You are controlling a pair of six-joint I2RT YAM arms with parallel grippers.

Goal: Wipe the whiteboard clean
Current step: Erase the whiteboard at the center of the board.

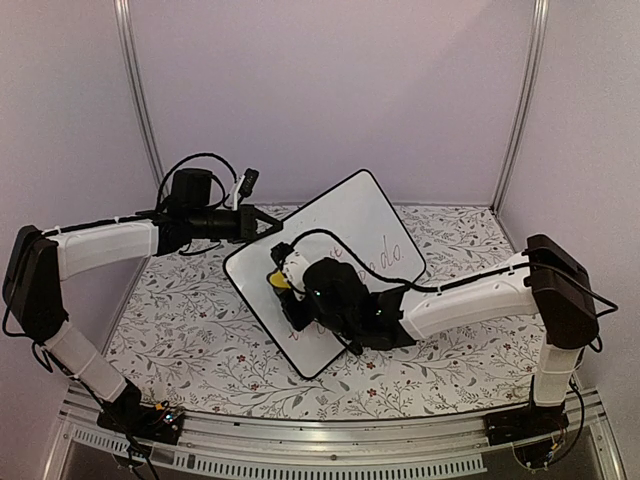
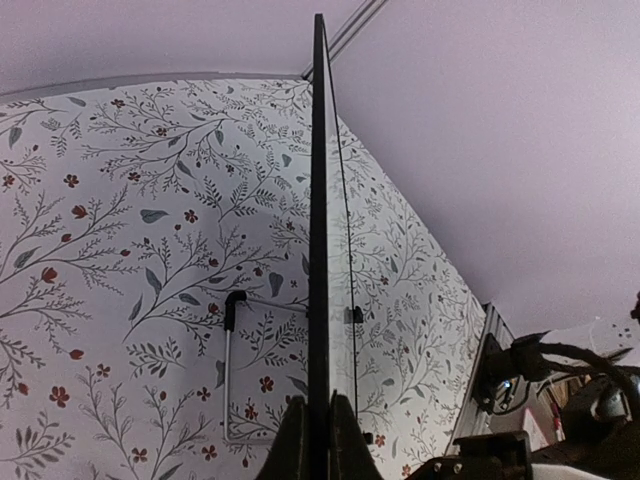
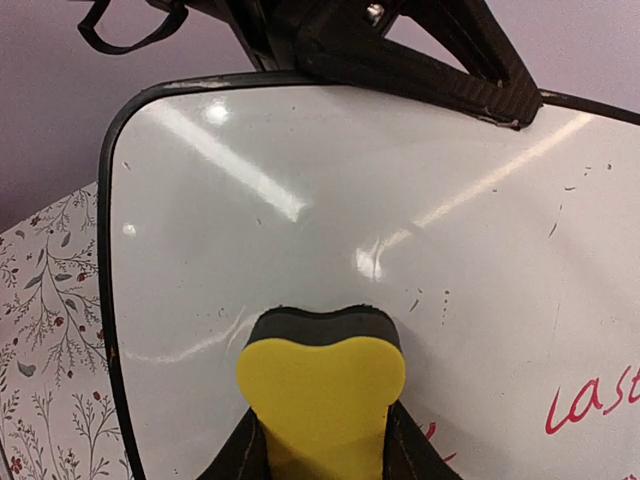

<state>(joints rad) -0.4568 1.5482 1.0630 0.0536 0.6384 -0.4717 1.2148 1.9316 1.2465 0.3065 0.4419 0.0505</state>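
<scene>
The floral-patterned table [image 1: 200,340] spreads beneath both claws. The whiteboard [image 1: 350,225] sits at the middle of it, turned at an angle, one edge reaching up into the left claw [image 1: 262,224] and its face under the right claw [image 1: 285,275].

In the left wrist view the whiteboard [image 2: 319,250] shows edge-on as a thin black line running straight away from the left claw [image 2: 318,420], whose two fingers are pressed together on that edge, one on each side.

The right claw [image 3: 320,440] pinches a yellow eraser [image 3: 320,385] with a dark pad. The pad lies against the board's white face [image 3: 300,200], just ahead of the fingers and near the board's rounded corner. From above, the eraser [image 1: 274,281] shows as a yellow spot at this claw's tip.

Red handwriting [image 3: 590,405] lies to the right of the right claw, close beside the eraser, and runs on across the board [image 1: 385,250].

A thin wire leg with a black tip [image 2: 228,380] lies just left of the left claw, beside the board's edge.
</scene>
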